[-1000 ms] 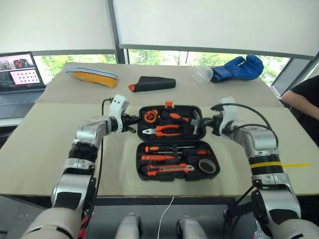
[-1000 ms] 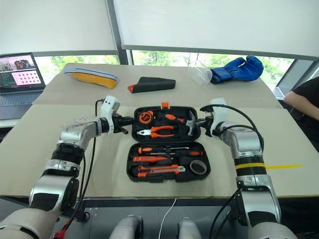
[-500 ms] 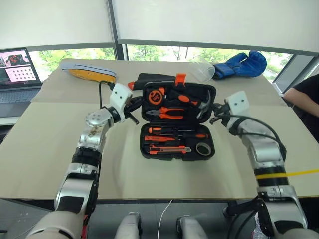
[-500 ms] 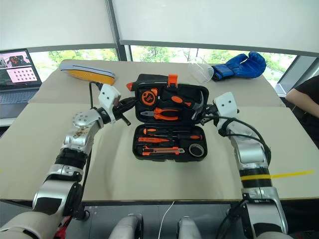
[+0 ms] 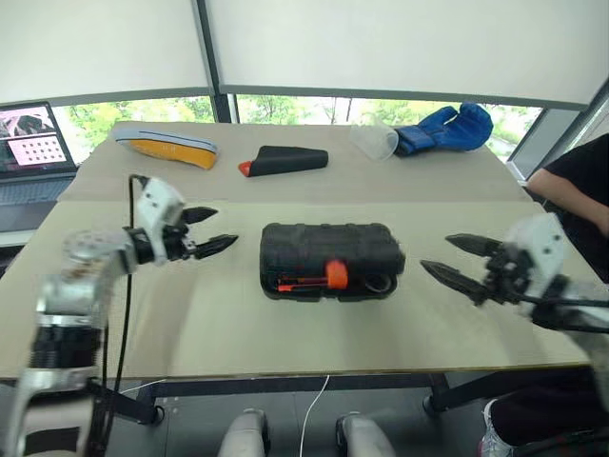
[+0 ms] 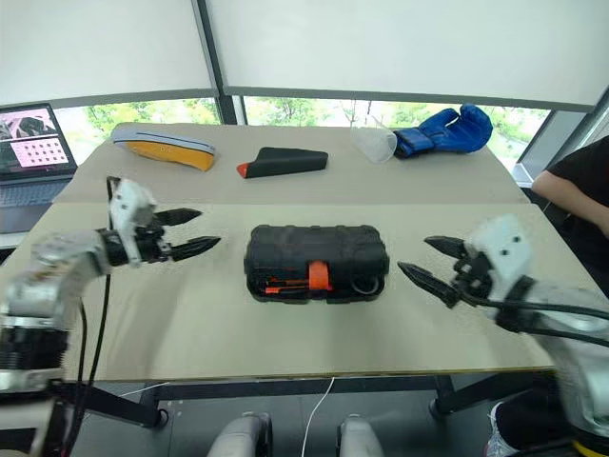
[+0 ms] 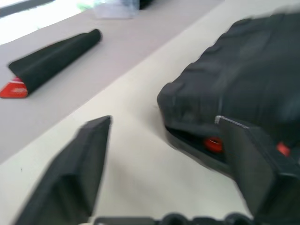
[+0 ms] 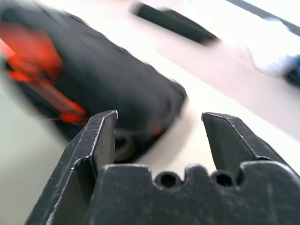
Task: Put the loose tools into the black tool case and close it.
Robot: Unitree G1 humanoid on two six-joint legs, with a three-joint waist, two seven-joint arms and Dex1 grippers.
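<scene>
Standing: beside the table (image 5: 228, 333), I see the black plastic clamshell tool case (image 5: 328, 249) lying in the middle of the beige top, lid down over the base.
Case: the textured shell faces up; the orange latch (image 5: 337, 275) sits on the near front edge. A gap shows along that edge, with orange handles (image 5: 300, 283) and a bit of grey tape roll (image 5: 379, 283) peeking through (so the lid looks lowered, not snapped tight).
Left hand: the left hand (image 5: 211, 230) hovers off the case's left end, its two black fingers spread, gripping nothing, apart from the case.
Right hand: the right hand (image 5: 459, 260) hangs off the case's right end, fingers likewise spread and empty, apart from the shell.
Tools: no loose screwdriver, knife or tape lies on the tabletop around the case; what I can see of them sits inside.
Progress: packing looks done and the lid is over. I judge the latch not yet pressed home, since the seam gapes.
Left to do: press the lid flat and clip the orange latch.
Bystanders: a black wedge-shaped pouch with an orange tip (image 5: 283, 160) lies farther back, well apart; a blue boxing glove (image 5: 447, 129) sits at the far right.
</scene>
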